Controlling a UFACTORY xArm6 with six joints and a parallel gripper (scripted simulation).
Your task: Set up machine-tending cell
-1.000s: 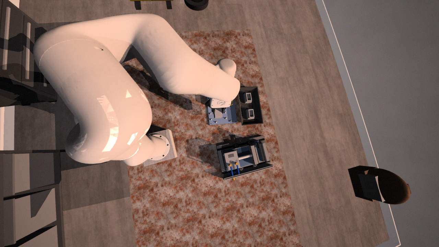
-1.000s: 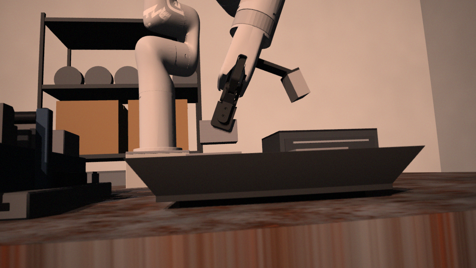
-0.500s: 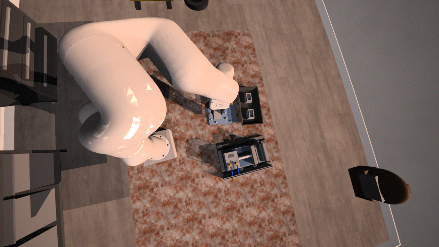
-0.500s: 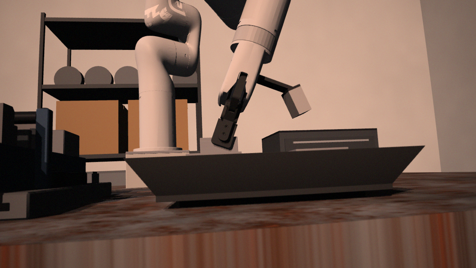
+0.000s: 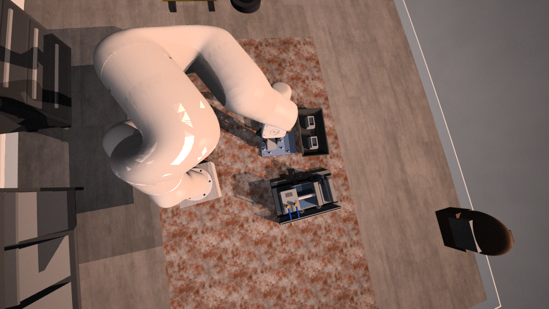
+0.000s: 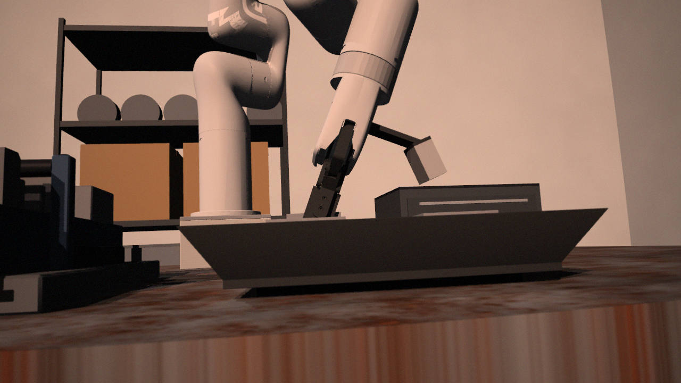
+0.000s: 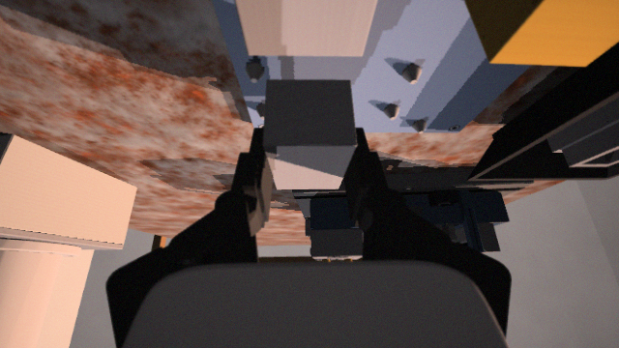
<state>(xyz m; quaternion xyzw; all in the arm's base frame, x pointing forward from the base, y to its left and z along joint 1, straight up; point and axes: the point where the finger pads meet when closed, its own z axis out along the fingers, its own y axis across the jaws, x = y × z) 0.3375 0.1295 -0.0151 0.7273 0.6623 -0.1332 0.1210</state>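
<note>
Claw (image 7: 307, 193), seen from the wrist camera, is clamped on a grey aluminium blank (image 7: 308, 113), one dark finger (image 7: 253, 193) pressed to each long side. The blank juts forward past the fingertips, over the blue infeed plate (image 7: 334, 103). Small locating pins (image 7: 411, 72) stand on the plate to the right of the blank. A second pale blank (image 7: 305, 24) lies on the plate just beyond the held one, and a brass blank (image 7: 551, 31) lies at the plate's far right corner.

From the side camera, the claw (image 6: 322, 205) is tilted and reaches down behind the dark outfeed tray (image 6: 381, 242); the tray's wall hides most of the blank and the plate, so contact with the plate cannot be told.

From above, the arm's wrist (image 5: 273, 131) covers the near part of the plate (image 5: 290, 143). The tray (image 5: 323, 130) lies just beside the plate and holds two finished parts (image 5: 309, 122), each pocket up. The vise (image 5: 305, 194) stands apart on the rust-mottled worktop (image 5: 249, 249), its opening showing a pale bar.
</note>
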